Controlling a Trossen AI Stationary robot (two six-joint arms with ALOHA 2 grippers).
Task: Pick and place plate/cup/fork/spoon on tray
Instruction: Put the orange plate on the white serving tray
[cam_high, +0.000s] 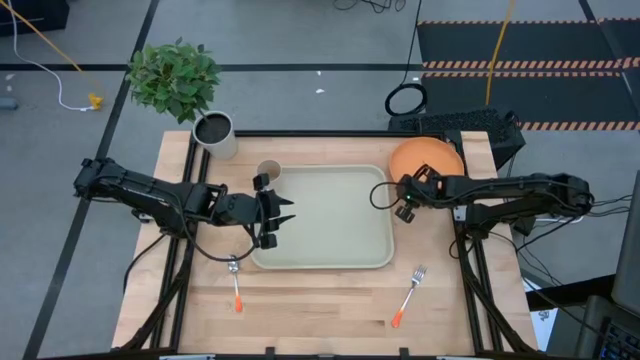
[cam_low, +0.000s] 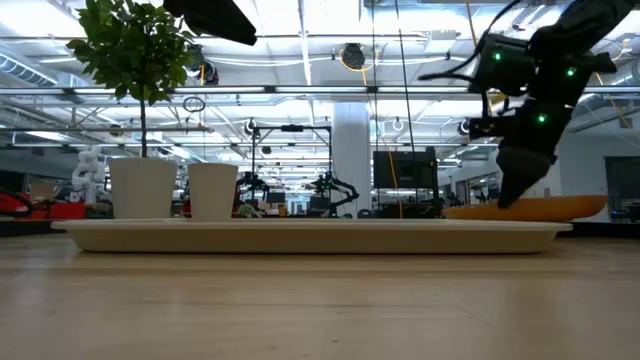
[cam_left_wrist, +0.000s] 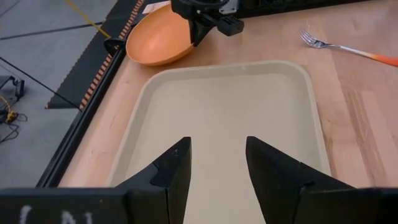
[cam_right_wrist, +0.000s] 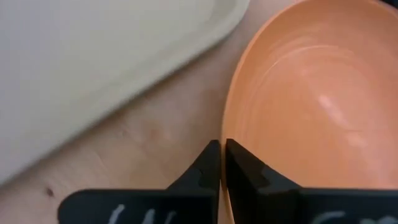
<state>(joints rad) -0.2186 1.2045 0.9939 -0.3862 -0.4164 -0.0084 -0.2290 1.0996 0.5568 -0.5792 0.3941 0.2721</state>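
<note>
The orange plate (cam_high: 430, 157) lies on the table just past the tray's far right corner. My right gripper (cam_high: 408, 190) is shut on its rim; it also shows in the low view (cam_low: 520, 185). The pale tray (cam_high: 330, 225) lies at the table's middle. My left gripper (cam_high: 286, 213) hovers open and empty over the tray's left edge, and its wrist view (cam_left_wrist: 217, 146) looks along the tray. The tan cup (cam_high: 268, 172) stands at the tray's far left corner. The spoon (cam_high: 235, 282) and the fork (cam_high: 408, 293) lie on the table near the front edge. My right gripper pinches the plate's rim (cam_right_wrist: 225, 134) on the side toward the tray, one finger inside the plate and one outside. The fingers come from above, slanting down. In the low view the plate (cam_low: 545, 208) sits low by the table; whether it is lifted I cannot tell.
A grey-white pot with dark soil (cam_high: 215, 133) and a leafy plant (cam_high: 175, 75) stand at the far left corner. A black device (cam_high: 460, 125) sits behind the plate. Bare wood lies in front of the tray between the spoon and the fork.
</note>
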